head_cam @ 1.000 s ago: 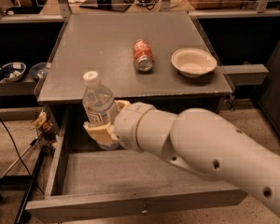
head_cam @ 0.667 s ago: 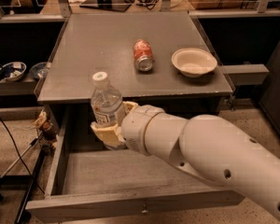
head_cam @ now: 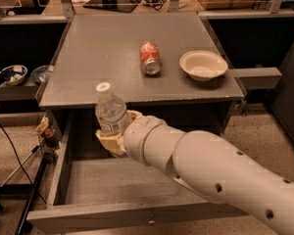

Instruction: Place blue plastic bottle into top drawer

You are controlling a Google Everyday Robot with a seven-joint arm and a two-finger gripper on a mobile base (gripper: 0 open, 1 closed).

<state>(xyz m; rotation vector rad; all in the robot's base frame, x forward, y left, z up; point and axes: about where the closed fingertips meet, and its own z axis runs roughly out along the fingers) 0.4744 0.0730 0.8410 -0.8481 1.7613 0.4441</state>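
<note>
Starting at the near edge, the wide shallow grey wooden top drawer (head_cam: pixel 112 185) stands pulled out, its small metal knob (head_cam: pixel 151 219) facing the camera. No object shows on the visible part of its floor. The thick white robot arm (head_cam: pixel 220 175) crosses the drawer from the lower right.

At the arm's end, the tan two-finger pincer (head_cam: pixel 118 131) hangs over the drawer's rear left part. It is clamped on the lower body of the small clear blue plastic bottle with the white screw cap (head_cam: pixel 110 114). The bottle is upright and clear of the drawer floor, just in front of the table's front edge.

Change noted: over the last second the bottle has shifted a little to the right, away from the drawer's left wall. It has also sunk slightly, the cap now sitting lower against the table edge. The grip looks unaltered.

Assessment: the carry is over and the lowering has begun. The bottle is inside the drawer's outline but not yet set down. Further descent and a release appear to remain. A tall bottle may tip if released before it is seated.

Further back, the grey table (head_cam: pixel 103 48) carries a red soda can (head_cam: pixel 150 58) lying on its side. A shallow cream bowl (head_cam: pixel 203 65) sits near the can on the right. Both are well apart from the pincer.
</note>
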